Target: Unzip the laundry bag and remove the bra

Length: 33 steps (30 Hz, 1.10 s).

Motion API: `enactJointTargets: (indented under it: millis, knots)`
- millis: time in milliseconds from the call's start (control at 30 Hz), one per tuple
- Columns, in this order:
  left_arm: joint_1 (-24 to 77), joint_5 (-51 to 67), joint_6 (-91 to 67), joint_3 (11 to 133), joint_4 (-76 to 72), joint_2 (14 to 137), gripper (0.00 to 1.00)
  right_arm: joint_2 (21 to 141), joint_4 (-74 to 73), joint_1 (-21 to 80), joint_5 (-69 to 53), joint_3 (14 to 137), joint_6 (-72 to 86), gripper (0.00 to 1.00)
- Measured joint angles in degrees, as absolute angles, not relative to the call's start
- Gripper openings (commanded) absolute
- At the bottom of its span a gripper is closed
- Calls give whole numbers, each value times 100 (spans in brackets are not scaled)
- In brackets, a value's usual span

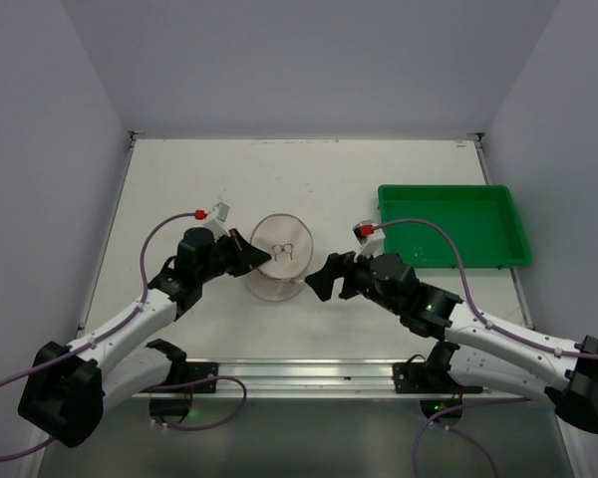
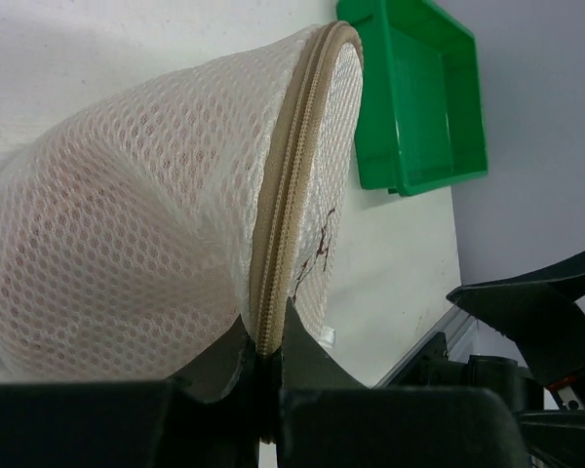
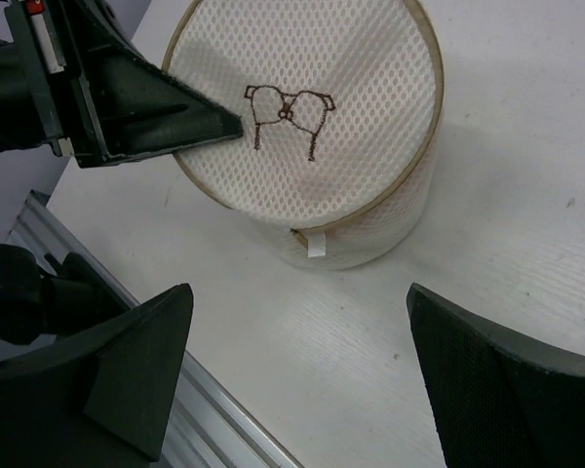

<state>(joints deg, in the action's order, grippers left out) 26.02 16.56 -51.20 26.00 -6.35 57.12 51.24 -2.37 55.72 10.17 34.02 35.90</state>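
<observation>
Two jobs: the bag's [image 1: 279,261] rim [image 2: 278,244] is pinched by the left gripper [image 2: 266,366]; the tab [image 3: 316,244] should be pulled by the wide-spread right gripper [image 1: 322,277].

The left gripper [image 2: 265,356] is pinching its black fingers [image 2: 219,366] together on the beige zip rim [image 2: 292,185] of the round, translucent white mesh laundry bag [image 2: 146,205]. The bag is lying tilted on the white table [image 2: 400,253] and filling most of the view. A green rectangular plastic tray [image 2: 419,97] is sitting beyond it, apart from the bag.
</observation>
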Motion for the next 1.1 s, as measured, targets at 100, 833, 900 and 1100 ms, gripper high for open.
enactJointTargets:
  millis: [100,833,900,1100]
  knots:
    - [2602,1678,-5133,2718,-642,5806,0,5181,21,5570,915,3282,3494,71]
    - [2602,1680,-5664,2648,-502,5664,0,7354,1448,5559,-255,3400,2884,34]
    - [2602,1680,-5673,2646,-504,5655,0,7443,1487,5559,-276,3457,2862,34]
    - [2602,1695,-5706,2646,-499,5618,0,7695,1535,5555,-255,3597,2805,38]
